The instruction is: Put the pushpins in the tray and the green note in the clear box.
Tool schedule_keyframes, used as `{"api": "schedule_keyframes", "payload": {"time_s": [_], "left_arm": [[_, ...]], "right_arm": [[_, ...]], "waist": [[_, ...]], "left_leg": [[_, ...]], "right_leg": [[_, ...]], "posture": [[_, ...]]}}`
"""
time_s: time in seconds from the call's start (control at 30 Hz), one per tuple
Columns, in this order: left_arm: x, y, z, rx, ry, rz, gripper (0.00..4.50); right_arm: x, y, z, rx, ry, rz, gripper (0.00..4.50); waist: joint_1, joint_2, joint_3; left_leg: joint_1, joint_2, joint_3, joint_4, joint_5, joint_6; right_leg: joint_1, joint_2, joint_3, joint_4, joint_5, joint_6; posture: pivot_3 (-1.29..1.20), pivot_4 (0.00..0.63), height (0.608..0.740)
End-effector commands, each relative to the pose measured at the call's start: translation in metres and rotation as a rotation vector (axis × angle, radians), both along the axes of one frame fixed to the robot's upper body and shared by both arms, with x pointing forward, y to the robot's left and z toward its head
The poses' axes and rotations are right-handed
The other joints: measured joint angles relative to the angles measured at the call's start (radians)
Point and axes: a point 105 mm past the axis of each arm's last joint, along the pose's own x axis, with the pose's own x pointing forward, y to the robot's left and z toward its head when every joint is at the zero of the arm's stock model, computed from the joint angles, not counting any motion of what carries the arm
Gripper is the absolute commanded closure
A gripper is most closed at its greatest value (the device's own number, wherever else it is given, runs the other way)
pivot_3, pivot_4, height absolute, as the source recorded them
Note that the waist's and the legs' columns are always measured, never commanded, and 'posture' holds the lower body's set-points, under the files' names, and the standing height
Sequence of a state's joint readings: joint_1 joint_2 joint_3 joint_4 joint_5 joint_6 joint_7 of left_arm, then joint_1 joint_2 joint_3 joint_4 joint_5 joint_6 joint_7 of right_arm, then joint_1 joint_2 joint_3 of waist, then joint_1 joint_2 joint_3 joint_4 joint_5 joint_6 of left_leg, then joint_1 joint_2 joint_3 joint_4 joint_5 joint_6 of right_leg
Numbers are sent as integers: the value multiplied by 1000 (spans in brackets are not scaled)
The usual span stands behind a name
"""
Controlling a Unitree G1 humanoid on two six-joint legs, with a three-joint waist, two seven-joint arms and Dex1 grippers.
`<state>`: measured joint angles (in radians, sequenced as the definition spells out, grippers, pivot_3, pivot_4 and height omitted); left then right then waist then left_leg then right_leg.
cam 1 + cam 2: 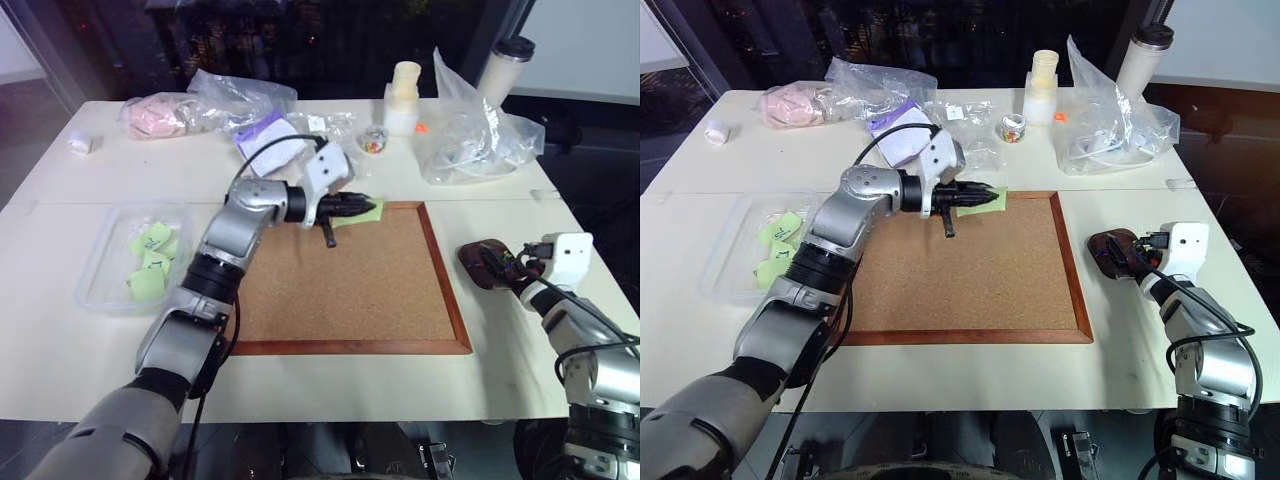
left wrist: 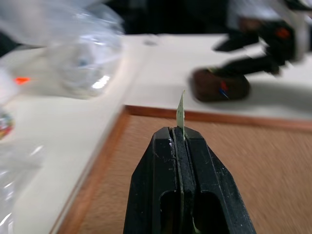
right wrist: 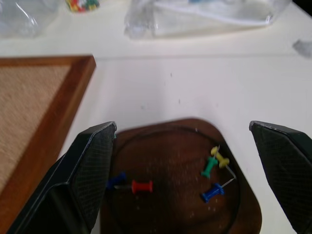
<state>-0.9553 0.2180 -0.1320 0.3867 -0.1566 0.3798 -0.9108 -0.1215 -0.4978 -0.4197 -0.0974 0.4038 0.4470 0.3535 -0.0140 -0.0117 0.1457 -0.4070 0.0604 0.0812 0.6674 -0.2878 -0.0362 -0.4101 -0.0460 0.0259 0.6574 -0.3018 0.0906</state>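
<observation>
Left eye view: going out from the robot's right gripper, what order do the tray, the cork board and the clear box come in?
From the right gripper:
1. Tray, right at its fingers.
2. Cork board, mid-table.
3. Clear box, far left side.

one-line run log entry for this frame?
left gripper: shut on green note, over cork board | right gripper: open above tray | pushpins: in tray
</observation>
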Motion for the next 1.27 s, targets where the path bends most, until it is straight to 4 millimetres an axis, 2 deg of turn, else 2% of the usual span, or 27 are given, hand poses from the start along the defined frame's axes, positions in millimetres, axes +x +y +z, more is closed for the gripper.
{"api": "schedule_keyframes", "payload": {"time_s": [0.03,0.13,0.17,0.27,0.37,0.47,0.53,0.57,0.67,0.9,1.0,1.07,1.17,1.27], "left_arm": [[27,52,47,-130,-58,372,4500],[38,119,47,-98,-28,802,4500],[32,142,46,-49,-49,941,4500],[5,185,44,5,-43,1205,4500],[-19,206,33,6,51,1342,4500],[-35,221,21,19,128,1425,4500],[-47,232,-2,17,224,1480,4500],[-51,236,-8,15,250,1500,4500],[-58,239,-17,-6,294,1543,3502],[-61,253,-10,25,204,1595,61],[-56,247,5,-45,138,1544,61],[-50,242,19,-109,90,1487,61],[-38,232,41,-165,17,1339,61],[-31,217,54,-199,-12,1174,61]], "right_arm": [[-3,51,65,-37,-177,261,22],[-15,110,82,-32,-158,570,22],[-21,130,83,-31,-131,683,22],[-37,169,78,-56,-42,922,22],[-46,185,71,-86,29,1048,22],[-51,194,66,-104,71,1127,22],[-48,196,63,-99,81,1144,22],[-47,197,62,-96,84,1147,22],[-41,197,57,-106,91,1140,0],[-39,192,56,-99,89,1113,0],[-37,186,58,-90,73,1072,0],[-35,178,67,-55,38,1024,0],[-35,160,81,17,-9,929,0],[-41,135,75,39,11,814,0]], "waist": [[-5,1,1],[-15,2,1],[-16,1,1],[-12,1,1],[11,-2,3],[25,-3,3],[26,-3,3],[25,-3,3],[25,-6,5],[22,-9,6],[23,-9,6],[26,-9,6],[27,-10,7],[28,-10,7]], "left_leg": [[0,0,-1,0,0,0],[1,1,-1,0,-1,2],[1,1,-2,0,-1,2],[1,2,-4,0,0,1],[-1,1,-4,2,0,0],[-2,0,-4,8,-2,3],[-2,0,-4,11,-5,9],[-2,0,-4,12,-6,9],[-2,0,-4,13,-6,9],[-2,1,-5,13,-6,9],[-2,1,-4,13,-6,9],[-2,1,-4,13,-6,9],[-2,1,-4,13,-6,9],[-2,1,-4,13,-6,9]], "right_leg": [[0,0,0,1,0,0],[-2,1,1,4,0,0],[-2,1,2,4,0,0],[-1,2,0,5,0,0],[-2,-1,0,5,0,0],[0,-1,-1,6,0,0],[1,-1,-1,6,0,0],[1,-1,-1,6,0,0],[1,-1,-1,8,0,0],[1,-1,-1,8,0,0],[1,-1,-1,8,0,0],[1,-1,-1,8,0,0],[1,-2,-1,8,0,0],[1,-2,-1,7,0,0]], "posture": [[0,150,734],[0,150,734],[0,150,734],[0,150,734],[0,150,734],[0,150,734],[0,150,734],[0,150,734],[0,150,734],[0,150,734],[0,150,734],[0,150,734],[0,150,734],[0,150,734]]}}
